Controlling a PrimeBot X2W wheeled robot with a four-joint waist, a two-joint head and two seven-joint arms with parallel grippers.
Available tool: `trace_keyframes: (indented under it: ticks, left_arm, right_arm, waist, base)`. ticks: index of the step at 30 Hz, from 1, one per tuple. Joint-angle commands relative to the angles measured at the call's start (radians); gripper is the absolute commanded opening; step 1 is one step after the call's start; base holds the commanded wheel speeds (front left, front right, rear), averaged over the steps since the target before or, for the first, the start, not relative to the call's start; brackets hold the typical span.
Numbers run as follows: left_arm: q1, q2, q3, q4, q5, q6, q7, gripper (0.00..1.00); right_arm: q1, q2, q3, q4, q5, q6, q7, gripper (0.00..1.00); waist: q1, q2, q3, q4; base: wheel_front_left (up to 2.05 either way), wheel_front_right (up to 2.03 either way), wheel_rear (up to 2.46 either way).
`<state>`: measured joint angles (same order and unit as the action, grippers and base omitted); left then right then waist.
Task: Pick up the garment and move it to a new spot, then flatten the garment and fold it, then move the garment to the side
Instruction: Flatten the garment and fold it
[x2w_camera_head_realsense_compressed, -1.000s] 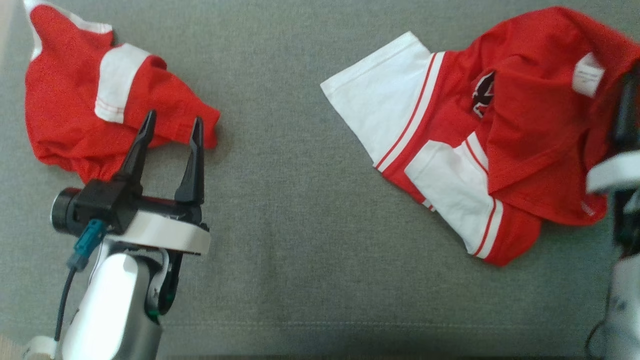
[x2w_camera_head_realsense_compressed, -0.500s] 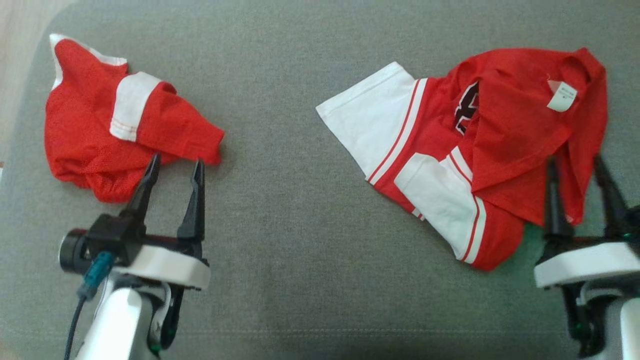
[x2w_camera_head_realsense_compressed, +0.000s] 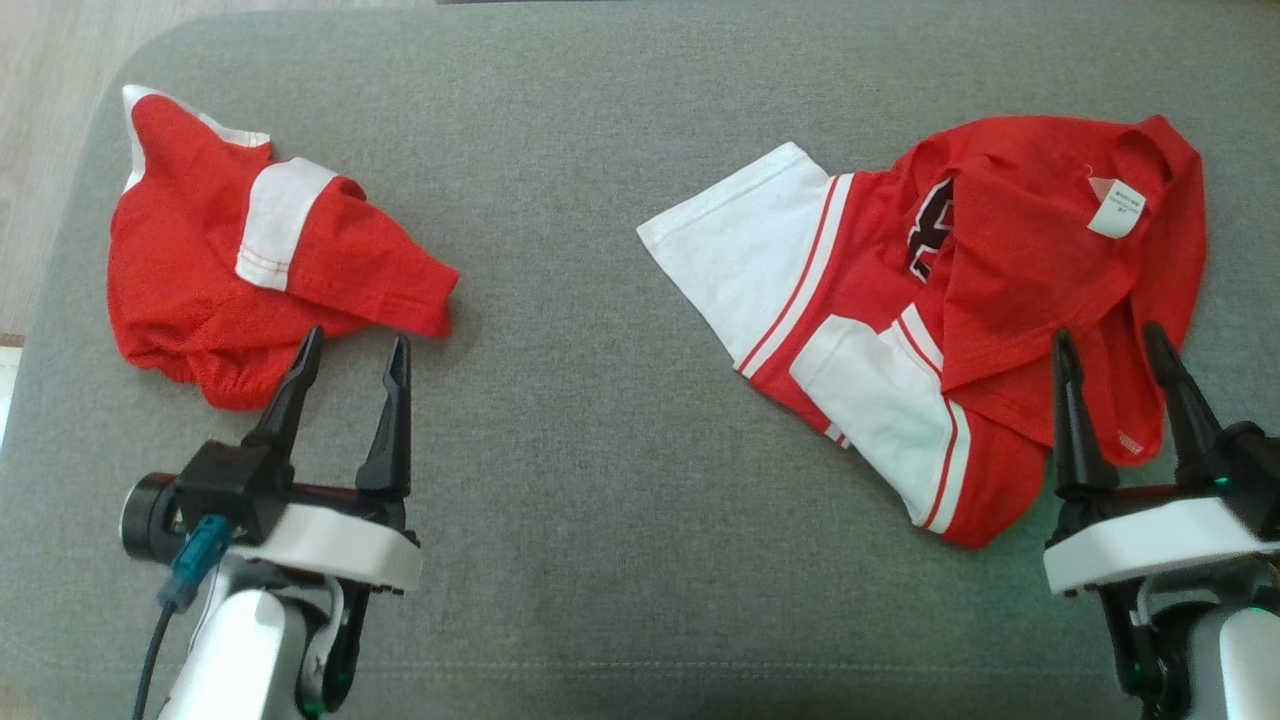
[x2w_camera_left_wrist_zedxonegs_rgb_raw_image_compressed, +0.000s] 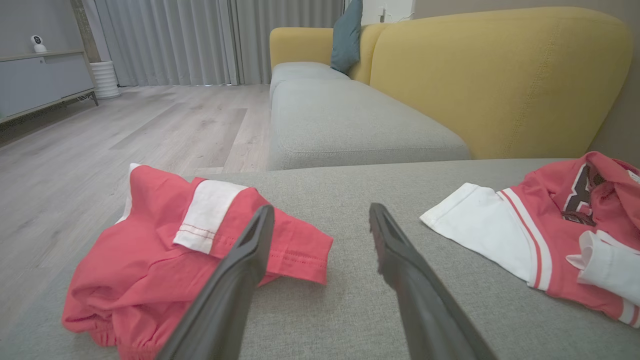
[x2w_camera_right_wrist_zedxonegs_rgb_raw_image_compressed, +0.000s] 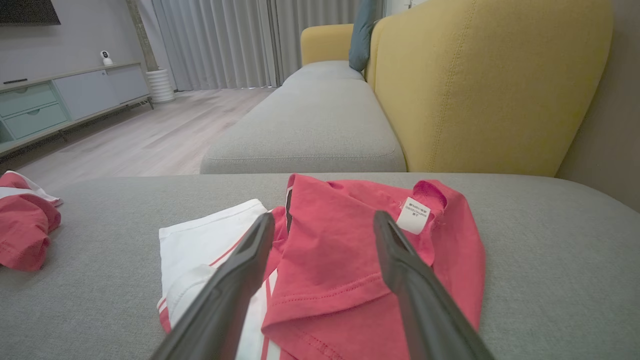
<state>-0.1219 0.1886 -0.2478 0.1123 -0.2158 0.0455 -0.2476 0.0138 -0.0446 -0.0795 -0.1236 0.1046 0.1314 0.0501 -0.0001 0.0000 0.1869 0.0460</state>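
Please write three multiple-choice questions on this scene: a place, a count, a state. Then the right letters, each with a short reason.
1. Where on the grey cushion does the small red garment lie? A) at its left end B) in the middle C) at its right end
2. How many garments lie on the cushion? A) one B) two C) three
3. How is the left pincer? A) shut on cloth B) open, empty C) shut, empty
Key: 1 A, it lies by the left edge; 2 B, the small one and the striped garment; 3 B, its jaws stand apart, gripping nothing.
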Motion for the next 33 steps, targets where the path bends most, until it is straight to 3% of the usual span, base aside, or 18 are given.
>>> trace_keyframes:
  ticks: [1, 11, 17, 25, 27, 28, 29, 33]
  left_arm:
    - [-0.016, 0.023, 0.033, -0.038, -0.007, 0.01, -0.001, 1.0]
    - [-0.029, 0.025, 0.024, -0.045, -0.013, 0.011, -0.001, 1.0]
    - [-0.06, 0.021, 0.013, -0.044, -0.011, 0.005, -0.004, 1.0]
    - [-0.086, 0.014, 0.003, -0.027, -0.011, -0.003, -0.009, 1.0]
    - [-0.088, 0.013, 0.002, -0.024, -0.011, -0.004, -0.01, 1.0]
    - [-0.088, 0.013, 0.002, -0.024, -0.011, -0.004, -0.01, 1.0]
    - [-0.089, 0.012, 0.002, -0.022, -0.012, -0.004, -0.011, 1.0]
    - [-0.089, 0.01, 0.0, -0.019, -0.011, -0.004, -0.012, 1.0]
  right_arm:
    - [-0.011, -0.006, 0.023, -0.042, 0.0, -0.001, 0.0, 1.0]
    - [-0.009, -0.006, 0.063, 0.014, -0.011, -0.001, 0.06, 1.0]
    - [-0.056, -0.006, 0.095, 0.126, -0.043, -0.001, 0.096, 1.0]
    - [-0.143, -0.006, 0.113, 0.246, -0.044, -0.001, 0.061, 1.0]
    - [-0.151, -0.006, 0.114, 0.258, -0.036, -0.001, 0.049, 0.44]
    - [-0.151, -0.006, 0.114, 0.258, -0.036, -0.001, 0.049, 0.44]
    - [-0.154, -0.006, 0.109, 0.261, -0.034, -0.001, 0.044, 0.0]
    - [-0.159, -0.006, 0.076, 0.242, -0.03, -0.001, 0.016, 0.0]
  waist:
    - [0.0001, 0.0, 0.001, 0.0]
    - [0.0001, 0.0, 0.026, 0.005]
    - [0.0001, 0.0, 0.067, 0.014]
    - [0.0001, 0.0, 0.091, 0.025]
    - [0.0001, 0.0, 0.092, 0.027]
    - [0.0001, 0.0, 0.092, 0.027]
    - [0.0001, 0.0, 0.092, 0.027]
    - [0.0001, 0.0, 0.091, 0.026]
  base:
    - [0.0, 0.0, 0.0]
    - [0.0, 0.0, 0.0]
    - [0.0, 0.0, 0.0]
    - [0.0, 0.0, 0.0]
    - [0.0, 0.0, 0.0]
    - [0.0, 0.0, 0.0]
    - [0.0, 0.0, 0.0]
    - [0.0, 0.0, 0.0]
